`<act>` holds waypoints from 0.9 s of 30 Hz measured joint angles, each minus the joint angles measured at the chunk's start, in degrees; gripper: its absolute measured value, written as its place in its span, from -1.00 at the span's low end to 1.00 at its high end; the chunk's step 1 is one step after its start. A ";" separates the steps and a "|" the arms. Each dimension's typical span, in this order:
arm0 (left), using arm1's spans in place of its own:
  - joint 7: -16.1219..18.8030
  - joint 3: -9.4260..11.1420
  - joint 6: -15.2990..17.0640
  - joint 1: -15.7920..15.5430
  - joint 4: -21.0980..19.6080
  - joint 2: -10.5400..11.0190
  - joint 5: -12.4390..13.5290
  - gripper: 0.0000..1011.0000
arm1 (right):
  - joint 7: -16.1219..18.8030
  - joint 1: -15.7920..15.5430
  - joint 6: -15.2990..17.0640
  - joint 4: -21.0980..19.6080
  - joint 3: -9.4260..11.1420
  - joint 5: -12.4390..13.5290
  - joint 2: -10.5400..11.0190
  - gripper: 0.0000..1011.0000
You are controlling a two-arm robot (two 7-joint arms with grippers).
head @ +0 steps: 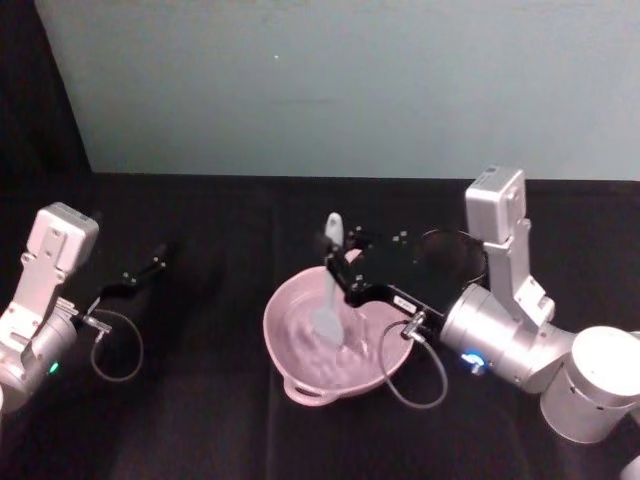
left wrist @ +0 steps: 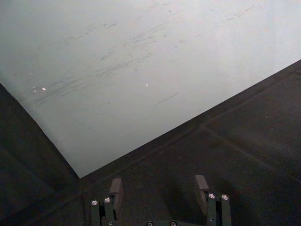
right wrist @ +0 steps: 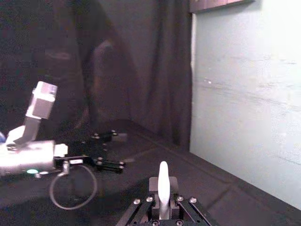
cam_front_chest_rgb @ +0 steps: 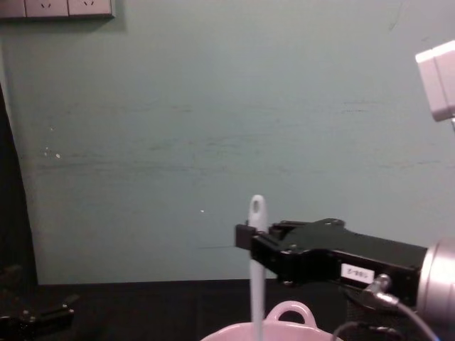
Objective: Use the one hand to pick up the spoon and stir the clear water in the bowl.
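Upright, spoon [head: 331, 285] clamped in right gripper [head: 342, 268] fingertips, head down in bowl [head: 300, 378] water.

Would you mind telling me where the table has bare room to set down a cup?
Bare black table lies between the bowl and the idle left pincer, also behind the bowl toward the wall. It is crowded at the bowl's right, where the right pincer holds the spoon.

One bowl [head: 325, 350]; one spoon [head: 330, 300] in bowl; two grippers, right [head: 342, 262] and left [head: 160, 258].
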 joint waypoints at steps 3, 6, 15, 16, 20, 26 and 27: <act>0.00 0.00 0.00 0.00 0.00 0.00 0.00 0.99 | 0.24 0.00 0.03 -0.18 -0.37 -0.01 -0.32 -0.77; 0.00 0.00 0.00 0.00 0.00 0.00 0.00 0.99 | 0.32 0.01 0.03 -0.25 -0.65 0.08 -0.78 -0.77; 0.00 0.00 0.00 0.00 0.00 0.00 0.00 0.99 | 0.28 0.40 1.74 -2.15 1.81 3.75 -0.39 -0.77; 0.00 0.00 0.00 0.00 0.00 0.00 0.00 0.99 | 0.29 0.49 2.03 -2.45 2.23 4.32 -0.22 -0.77; 0.00 0.00 0.00 0.00 0.00 0.00 0.00 0.99 | 0.26 1.29 4.03 -4.13 4.65 7.57 1.08 -0.77; 0.00 0.00 0.00 0.00 0.00 0.00 0.00 0.99 | -1.18 3.24 9.11 -6.51 8.49 11.74 4.33 -0.77; 0.00 0.00 0.00 0.00 0.00 0.00 0.00 0.99 | -1.52 3.81 10.41 -6.80 9.17 12.42 5.24 -0.77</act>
